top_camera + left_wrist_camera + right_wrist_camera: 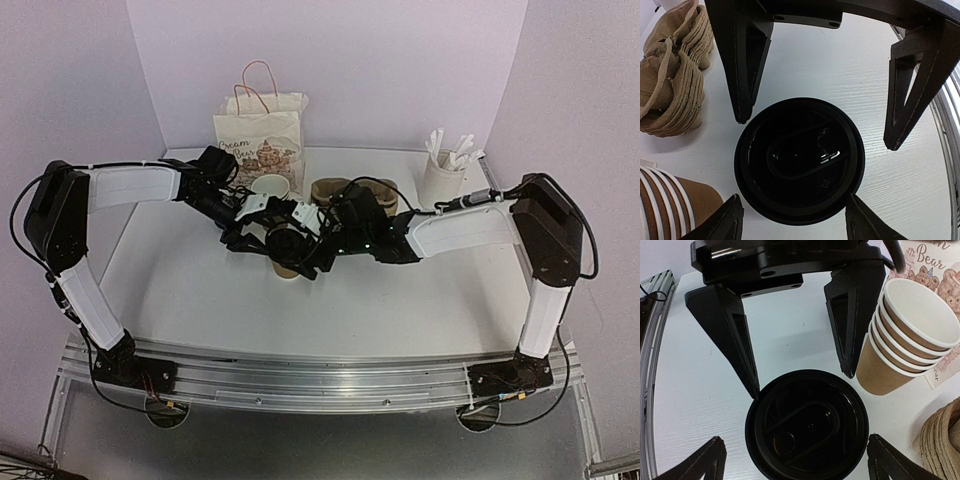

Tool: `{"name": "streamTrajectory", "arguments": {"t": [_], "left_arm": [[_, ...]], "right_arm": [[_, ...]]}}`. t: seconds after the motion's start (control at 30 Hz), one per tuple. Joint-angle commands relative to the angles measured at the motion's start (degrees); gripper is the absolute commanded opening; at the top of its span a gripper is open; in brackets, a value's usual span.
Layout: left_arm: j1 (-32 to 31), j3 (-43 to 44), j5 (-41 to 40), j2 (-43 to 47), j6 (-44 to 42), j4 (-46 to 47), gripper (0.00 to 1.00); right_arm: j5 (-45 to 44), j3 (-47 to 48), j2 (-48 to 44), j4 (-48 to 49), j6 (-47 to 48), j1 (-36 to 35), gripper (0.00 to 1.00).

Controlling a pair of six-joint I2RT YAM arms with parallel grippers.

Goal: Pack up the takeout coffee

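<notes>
The takeout coffee (288, 262), a brown paper cup under a black lid (285, 241), stands upright at the table's middle. The lid fills the left wrist view (799, 160) and the right wrist view (807, 425). My left gripper (262, 225) comes from the left and hangs over the lid, open (793, 198), one fingertip (855, 210) close against the rim. My right gripper (318, 240) comes from the right, open (795, 437), its fingertips (705, 462) set wider than the lid. Each wrist view shows the other gripper's fingers across the lid.
A stack of lidless brown cups (270, 187) (905, 335) (670, 200) stands just behind the coffee. Stacked brown cardboard carriers (335, 190) (675, 75) lie beside it. A printed paper bag (260, 130) stands at the back. A white cup of packets (445, 170) is back right.
</notes>
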State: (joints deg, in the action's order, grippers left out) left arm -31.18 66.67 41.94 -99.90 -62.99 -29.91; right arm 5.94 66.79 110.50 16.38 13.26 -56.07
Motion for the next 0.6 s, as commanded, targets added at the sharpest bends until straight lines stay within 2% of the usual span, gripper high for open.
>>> {"name": "streamTrajectory", "arguments": {"t": [0.0,0.27,0.57], "left_arm": [[-2.13,1.12,2.72,1.01,-2.87,-0.35,0.69],[-2.51,2.34,3.49,0.74,-2.24,0.70,0.69],[-2.75,2.94,3.75,1.39,-3.08,0.17,0.71]], "right_arm": [[-3.00,2.51,0.95,0.92,-2.18,0.70,0.94],[-4.67,2.38,-0.27,0.94,-2.31,0.78,0.90],[-4.96,2.47,-0.38,0.93,-3.59,0.72,0.95]]}}
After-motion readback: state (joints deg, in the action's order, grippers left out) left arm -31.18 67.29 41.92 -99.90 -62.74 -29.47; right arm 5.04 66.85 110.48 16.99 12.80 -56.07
